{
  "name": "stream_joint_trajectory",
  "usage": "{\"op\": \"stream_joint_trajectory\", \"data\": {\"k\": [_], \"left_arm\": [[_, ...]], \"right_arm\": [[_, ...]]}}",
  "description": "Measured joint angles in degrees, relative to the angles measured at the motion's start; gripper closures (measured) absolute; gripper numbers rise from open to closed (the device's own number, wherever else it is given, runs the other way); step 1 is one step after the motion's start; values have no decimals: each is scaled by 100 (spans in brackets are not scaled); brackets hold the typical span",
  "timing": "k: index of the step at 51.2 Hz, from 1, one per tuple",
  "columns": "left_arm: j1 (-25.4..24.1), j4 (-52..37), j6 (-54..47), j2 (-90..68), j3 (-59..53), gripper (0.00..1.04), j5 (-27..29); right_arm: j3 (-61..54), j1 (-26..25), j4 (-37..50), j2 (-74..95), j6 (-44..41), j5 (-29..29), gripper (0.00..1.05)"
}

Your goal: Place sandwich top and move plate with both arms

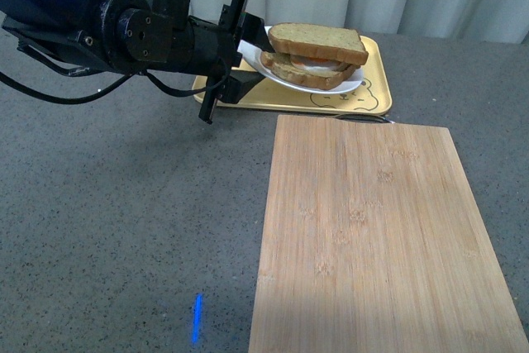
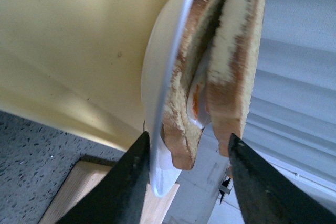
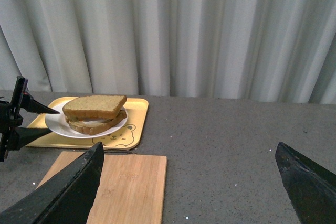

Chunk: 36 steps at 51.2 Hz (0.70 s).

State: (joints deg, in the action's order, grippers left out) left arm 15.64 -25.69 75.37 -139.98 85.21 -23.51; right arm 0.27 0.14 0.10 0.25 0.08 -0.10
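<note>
Spot the sandwich top point(image 1: 318, 39) in the upper middle of the front view, lying on the lower slice on the plate point(image 1: 357, 85), itself on the yellow tray point(image 1: 374, 68) on the counter point(image 1: 124, 221). See the left hand point(image 1: 250, 54) at the upper left, spread, with the plate's left rim between its fingers. Note the right hand point(image 3: 189, 148) spread wide too, gripping nothing, well apart from the tray.

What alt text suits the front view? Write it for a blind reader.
The left gripper straddles the rim of a white plate holding a sandwich over a yellow tray. A bamboo cutting board lies nearer on the grey table.
</note>
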Motion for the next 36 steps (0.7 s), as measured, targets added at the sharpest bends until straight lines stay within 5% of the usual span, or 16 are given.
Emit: {"op": "stream_joint_trajectory", "data": {"k": [15, 22, 24, 29, 36], "left_arm": [[-26, 623, -1318, 1073, -697, 5, 282], [11, 398, -2006, 1248, -894, 10, 702], [42, -855, -2894, 1250, -1320, 17, 1845], [9, -2837, -4557, 1397, -2358, 31, 3268], [-267, -4374, -6478, 2168, -3779, 53, 3591]], "right_arm": [[0, 0, 0, 0, 0, -2, 9], [0, 0, 0, 0, 0, -2, 9], [0, 0, 0, 0, 0, -2, 9], [0, 0, 0, 0, 0, 0, 9], [0, 0, 0, 0, 0, 4, 9]]}}
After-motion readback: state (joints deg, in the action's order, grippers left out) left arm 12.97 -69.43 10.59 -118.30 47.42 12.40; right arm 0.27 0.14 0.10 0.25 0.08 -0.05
